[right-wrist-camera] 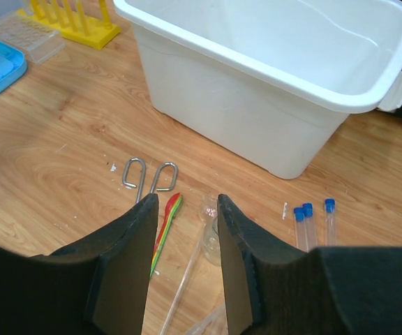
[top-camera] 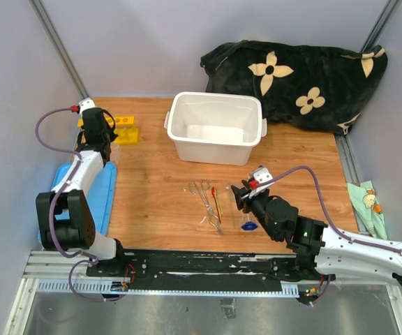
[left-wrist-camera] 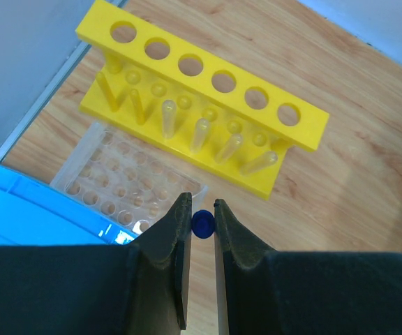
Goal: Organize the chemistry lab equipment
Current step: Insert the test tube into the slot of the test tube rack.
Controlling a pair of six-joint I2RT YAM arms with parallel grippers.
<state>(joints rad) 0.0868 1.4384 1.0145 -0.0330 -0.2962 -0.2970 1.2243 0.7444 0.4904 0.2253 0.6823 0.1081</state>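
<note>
Top external view has the left arm stretched out to the far left corner of the wooden table (top-camera: 152,209), right by the yellow rack (top-camera: 125,130). The left wrist cam fills in the rest: the left gripper (left-wrist-camera: 202,207) is pinched together on a blue-capped tube (left-wrist-camera: 202,225), and only the round cap peeks out between the fingers. That tube hangs just near of the rack, over the edge of a clear tray with little wells (left-wrist-camera: 121,183). A blue tray (left-wrist-camera: 19,209) lies to the left of that.

The right gripper (right-wrist-camera: 185,204) sits near the middle of the table with its fingers apart and nothing in them. Through the gap I can see a small clear glass piece (right-wrist-camera: 211,225) lying on the wood, too blurry to say what it is. The metal tweezers (right-wrist-camera: 149,174) and the thin red-orange tool (right-wrist-camera: 167,220) lie just left of it, side by side. Three loose tubes (right-wrist-camera: 311,225) with blue caps lie off to the right. The white bin (right-wrist-camera: 257,132) stands on the far side, well apart from the gripper, and a black flowered blanket (top-camera: 306,70) is bunched in the far right corner.
</note>
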